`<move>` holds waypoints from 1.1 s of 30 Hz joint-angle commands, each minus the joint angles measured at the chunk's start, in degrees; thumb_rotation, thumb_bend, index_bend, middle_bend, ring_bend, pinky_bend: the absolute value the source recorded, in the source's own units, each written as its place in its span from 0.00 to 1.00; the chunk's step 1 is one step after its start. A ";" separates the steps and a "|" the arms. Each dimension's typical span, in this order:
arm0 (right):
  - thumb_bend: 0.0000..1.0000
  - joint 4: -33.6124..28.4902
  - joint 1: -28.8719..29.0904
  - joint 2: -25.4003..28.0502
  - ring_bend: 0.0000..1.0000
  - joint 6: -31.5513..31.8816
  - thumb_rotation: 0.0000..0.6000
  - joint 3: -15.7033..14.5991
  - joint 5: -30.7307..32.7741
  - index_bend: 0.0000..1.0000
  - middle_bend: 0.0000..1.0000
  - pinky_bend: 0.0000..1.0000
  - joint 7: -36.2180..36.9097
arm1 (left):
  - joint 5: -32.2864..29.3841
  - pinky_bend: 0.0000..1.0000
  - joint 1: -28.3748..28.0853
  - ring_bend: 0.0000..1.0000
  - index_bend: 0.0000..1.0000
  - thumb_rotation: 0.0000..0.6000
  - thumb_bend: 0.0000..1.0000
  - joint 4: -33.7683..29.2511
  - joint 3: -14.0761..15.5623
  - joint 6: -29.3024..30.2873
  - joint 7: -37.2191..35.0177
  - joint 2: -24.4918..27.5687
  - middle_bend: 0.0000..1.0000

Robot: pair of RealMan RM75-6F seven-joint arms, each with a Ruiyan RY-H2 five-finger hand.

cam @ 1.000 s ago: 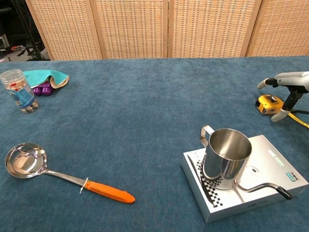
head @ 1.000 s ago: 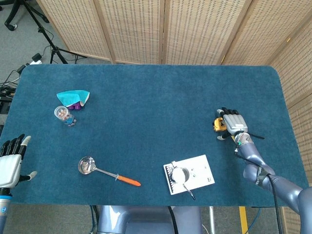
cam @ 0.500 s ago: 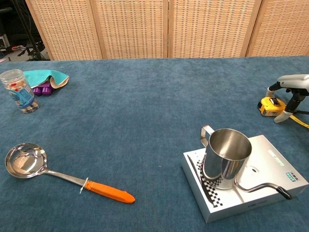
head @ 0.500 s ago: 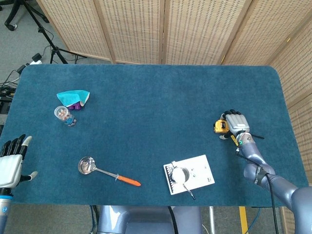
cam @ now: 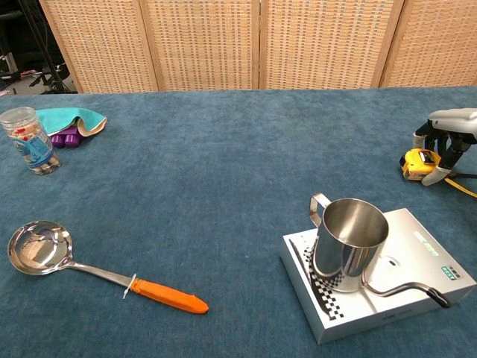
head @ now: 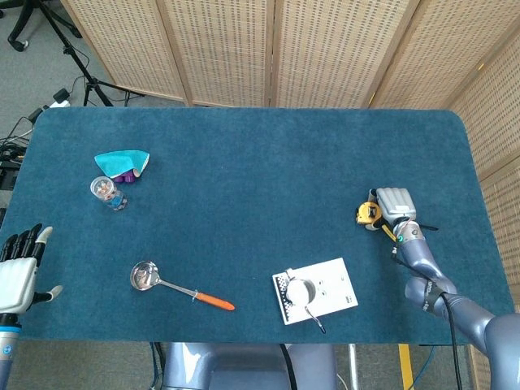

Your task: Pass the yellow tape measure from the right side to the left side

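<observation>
The yellow tape measure (head: 367, 214) (cam: 417, 163) lies on the blue table near the right edge. My right hand (head: 394, 203) (cam: 446, 133) sits over it from the right, fingers (cam: 449, 151) curled down around its body and gripping it while it still rests on the cloth. A short length of yellow tape (cam: 462, 185) trails out to the right. My left hand (head: 18, 272) hovers at the table's front left corner, fingers spread and holding nothing; the chest view does not show it.
A steel mug (cam: 349, 237) stands on a white scale (cam: 417, 280) front right. A ladle with an orange handle (cam: 160, 293) lies front left. A clear jar (cam: 28, 141), teal cloth (cam: 71, 119) and a purple item sit at far left.
The right hand's fingers, spread around the tape measure a second ago, have closed in on it. The left hand has stayed put.
</observation>
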 commanded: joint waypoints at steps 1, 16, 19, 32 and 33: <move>0.23 -0.58 -0.24 0.11 0.46 0.67 1.00 0.24 -0.47 0.65 0.51 0.44 -0.04 | -0.08 0.00 -0.03 0.00 0.00 1.00 0.06 -0.03 0.03 -0.15 -0.01 0.02 0.00; 0.23 -14.55 3.77 3.79 0.46 5.12 1.00 2.32 2.28 0.66 0.52 0.45 -10.51 | 0.87 0.00 -0.19 0.00 0.00 1.00 0.06 -1.06 0.36 -0.64 -1.31 0.58 0.00; 0.23 -16.79 6.44 3.32 0.46 5.56 1.00 3.50 5.11 0.66 0.52 0.45 -14.27 | 1.59 0.00 -0.22 0.00 0.00 1.00 0.06 -1.07 0.71 -0.87 -1.90 0.72 0.00; 0.23 -17.18 19.31 -1.41 0.46 6.23 1.00 5.97 18.76 0.66 0.52 0.45 -28.12 | 1.97 0.00 -0.19 0.00 0.00 1.00 0.07 0.13 0.63 -1.00 -3.78 0.72 0.00; 0.23 -16.79 20.23 -1.87 0.46 6.10 1.00 6.08 19.54 0.66 0.52 0.45 -28.77 | 1.95 0.00 -0.22 0.00 0.00 1.00 0.07 0.17 0.64 -1.13 -3.96 0.75 0.00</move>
